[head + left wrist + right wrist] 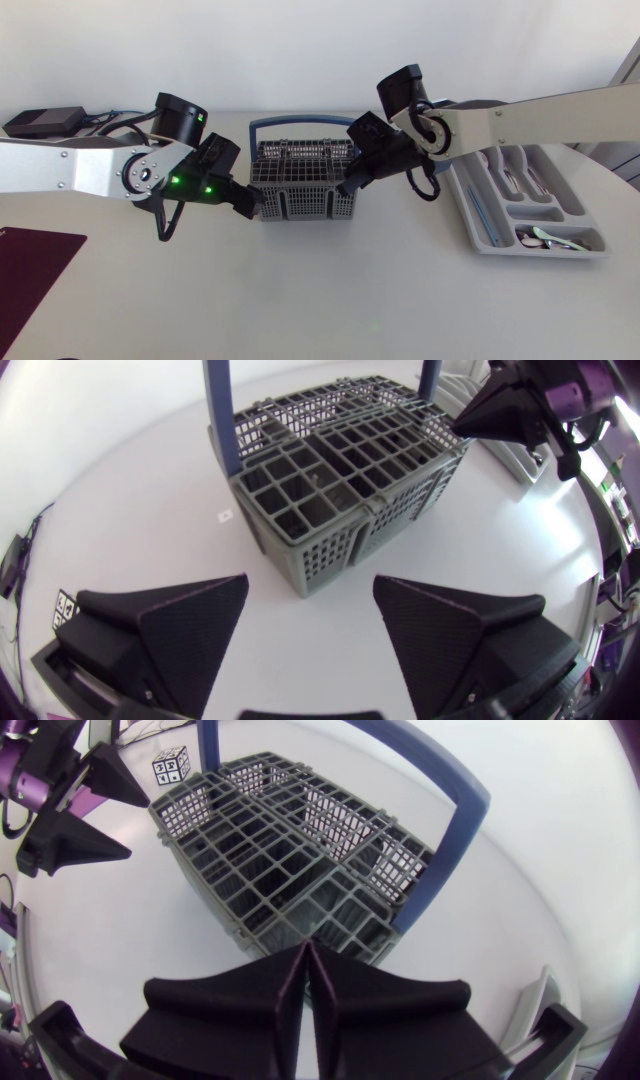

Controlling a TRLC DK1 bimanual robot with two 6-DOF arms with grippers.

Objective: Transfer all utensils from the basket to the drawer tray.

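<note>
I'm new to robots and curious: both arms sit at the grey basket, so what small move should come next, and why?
Probably draw the right gripper back from the cutlery basket: its fingers are shut on nothing, the cells that show look empty, and utensils already lie in the drawer tray.

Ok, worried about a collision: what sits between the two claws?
Only the basket, with the left claw at one end and the right claw at the other, as the head view shows.

Both arms extend toward the middle, the left tool [310,582] spread wide, the right tool [306,952] pressed together.
</note>
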